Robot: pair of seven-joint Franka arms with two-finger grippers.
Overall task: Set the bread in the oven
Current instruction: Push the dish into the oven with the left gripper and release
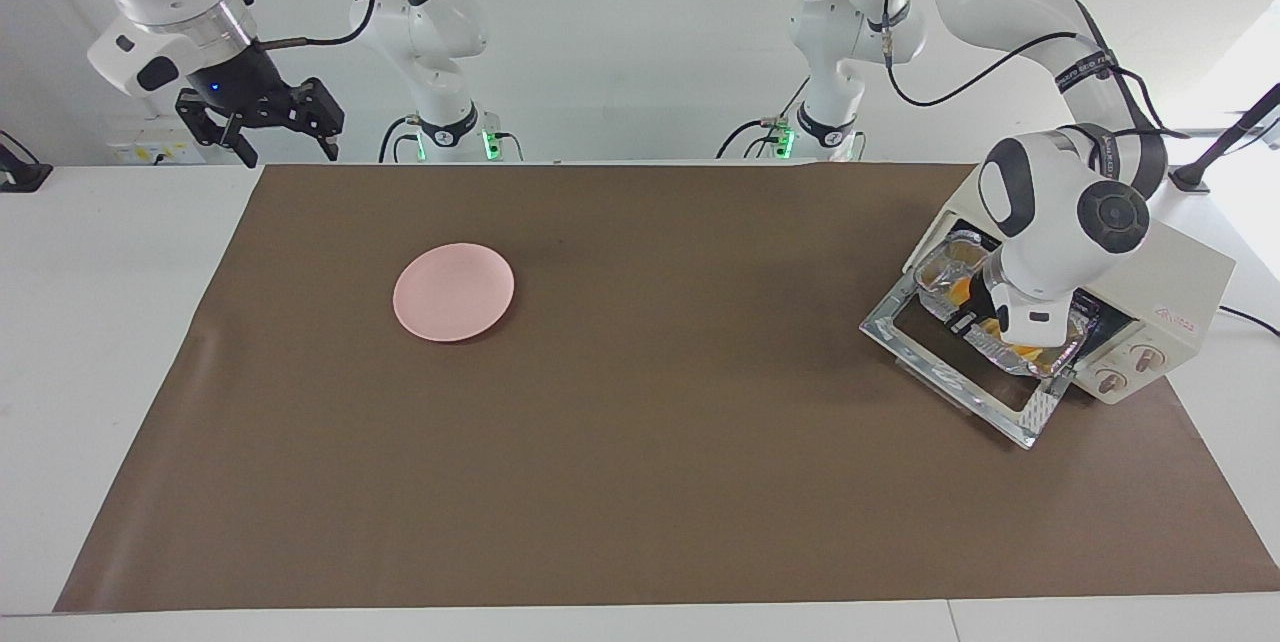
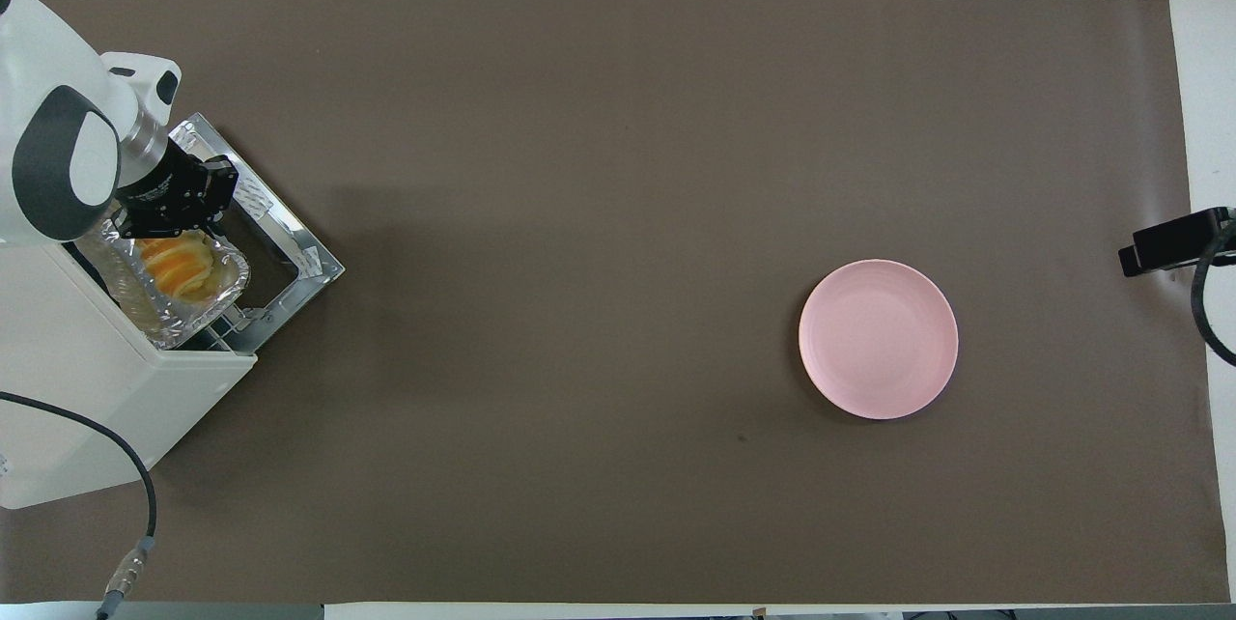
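- Oven (image 1: pixel 1180 297) sits at the left arm's end of the table, cream-white, two round knobs (image 1: pixel 1128 369) and a small red logo on its front panel. Its glass drop door (image 1: pixel 960 362) lies folded down flat onto the brown mat (image 1: pixel 640 482).
- A crinkled foil tray (image 2: pixel 183 296) rests at the oven's mouth, part inside the cavity, part sticking out over the hinge end of the door.
- Bread (image 2: pixel 174 267), yellow-orange with ridged segments, lies in the foil tray; in the facing view only slivers of it show past the arm's wrist.
- Left gripper (image 2: pixel 179 214) is down at the tray's outer edge, over the open door, with the wrist angled toward the oven. Fingertips drawn fully together. Cannot tell whether they pinch the foil rim or merely touch it; the black fingers hide the contact.
- Right gripper (image 1: pixel 285 134) hangs in the air over the table edge at the right arm's end, fingers spread wide, nothing between them. That arm waits.
- Round pink plate (image 1: pixel 453 291) lies on the mat toward the right arm's end, bare, well apart from the oven.
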